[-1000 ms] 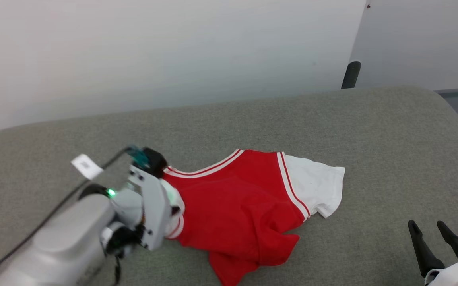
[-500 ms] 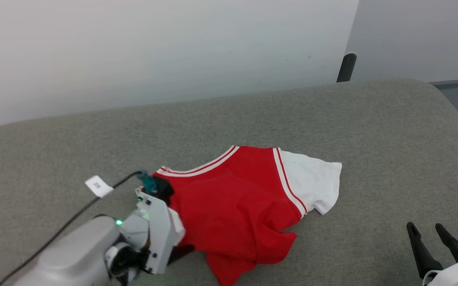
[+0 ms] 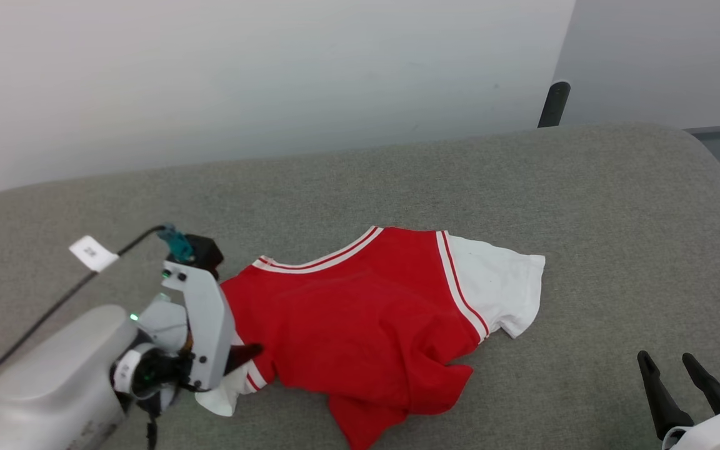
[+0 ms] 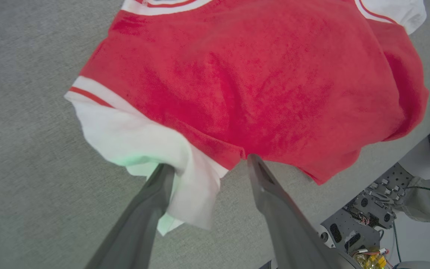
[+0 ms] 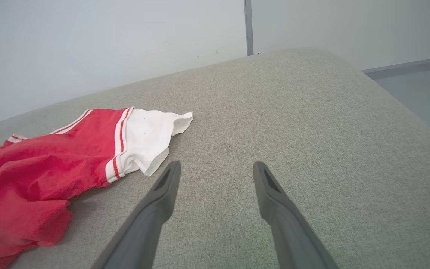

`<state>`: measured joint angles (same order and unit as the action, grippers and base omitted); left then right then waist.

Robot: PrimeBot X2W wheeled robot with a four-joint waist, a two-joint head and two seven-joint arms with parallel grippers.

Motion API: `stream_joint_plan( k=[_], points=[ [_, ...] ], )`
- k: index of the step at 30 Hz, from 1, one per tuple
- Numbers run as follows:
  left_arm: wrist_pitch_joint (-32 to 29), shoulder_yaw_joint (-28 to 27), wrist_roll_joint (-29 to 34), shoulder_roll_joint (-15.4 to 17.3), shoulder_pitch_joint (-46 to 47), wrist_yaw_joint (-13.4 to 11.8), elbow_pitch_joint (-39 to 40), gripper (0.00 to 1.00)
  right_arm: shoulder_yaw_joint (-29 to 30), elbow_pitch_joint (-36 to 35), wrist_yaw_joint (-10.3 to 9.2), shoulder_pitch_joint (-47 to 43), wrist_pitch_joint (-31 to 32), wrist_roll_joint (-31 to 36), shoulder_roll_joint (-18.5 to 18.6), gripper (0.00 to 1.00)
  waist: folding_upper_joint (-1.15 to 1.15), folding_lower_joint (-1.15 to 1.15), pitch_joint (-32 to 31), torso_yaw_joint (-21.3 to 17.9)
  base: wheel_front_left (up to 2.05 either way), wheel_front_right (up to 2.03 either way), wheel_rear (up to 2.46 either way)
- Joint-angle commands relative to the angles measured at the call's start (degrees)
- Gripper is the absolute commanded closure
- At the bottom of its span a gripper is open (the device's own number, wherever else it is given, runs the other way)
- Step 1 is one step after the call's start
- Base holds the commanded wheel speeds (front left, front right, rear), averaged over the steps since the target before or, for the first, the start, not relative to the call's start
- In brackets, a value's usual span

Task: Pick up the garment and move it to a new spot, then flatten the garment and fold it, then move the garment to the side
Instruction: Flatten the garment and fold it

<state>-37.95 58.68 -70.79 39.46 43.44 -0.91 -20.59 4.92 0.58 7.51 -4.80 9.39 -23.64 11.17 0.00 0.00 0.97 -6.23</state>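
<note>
The garment [image 3: 360,325] lies near the middle of the grey tabletop [image 3: 585,206], collar toward the wall. Its chest is fairly smooth, but its hem [image 3: 391,400] is bunched at the near side. The left gripper [image 4: 209,164] stands wide open at the sleeve [image 4: 125,138] on that side, gripping nothing (the white cloth merely drapes against one finger [image 4: 144,209]). The right gripper [image 3: 666,357] is open too, empty and well apart from the shirt. The step looks like flattening. The left gripper should lift straight clear so the sleeve does not snag and drag. Then both can pinch the hem corners and draw them evenly toward the robot.
</note>
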Motion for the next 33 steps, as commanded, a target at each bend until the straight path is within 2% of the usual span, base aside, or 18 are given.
stream_joint_plan(
  k=[1, 10, 18, 26, 33],
  points=[
    [0.16, -0.4, 0.34, 0.62, 0.47, -0.88, 0.54, 0.0, -0.15, 0.12, -0.04, 0.46, -0.34, -0.24, -0.08, 0.0, 0.0, 0.0, 0.1, -0.04, 0.0, 0.0, 0.0],
    [1.84, -0.27, 5.04, 4.31, 2.32, -4.22, 0.25, 0.0, -0.36, 0.11, -0.04, 0.68, -0.2, -0.21, 0.18, 0.0, 0.0, 0.0, 0.53, -0.44, 0.0, 0.0, 0.0],
    [4.61, 0.97, 9.33, 5.15, 3.74, -4.41, -4.0, 0.0, -0.78, 0.02, -0.04, 0.65, 0.06, 0.0, 0.58, 0.0, 0.0, 0.0, 0.58, -0.82, 0.0, 0.0, 0.0],
    [6.78, 1.72, 9.96, 4.24, 2.91, -1.45, -8.62, 0.0, -1.04, -0.54, -0.04, 0.86, 0.49, -0.12, 1.12, 0.0, 0.0, 0.0, 1.3, -1.3, 0.0, 0.0, 0.0],
    [8.56, 2.06, 9.25, 2.99, 1.85, 1.71, -16.02, 0.0, -1.2, -1.38, -0.04, 1.83, 0.73, -0.34, 1.82, 0.0, 0.0, 0.0, 3.06, -2.0, 0.0, 0.0, 0.0]
  ],
)
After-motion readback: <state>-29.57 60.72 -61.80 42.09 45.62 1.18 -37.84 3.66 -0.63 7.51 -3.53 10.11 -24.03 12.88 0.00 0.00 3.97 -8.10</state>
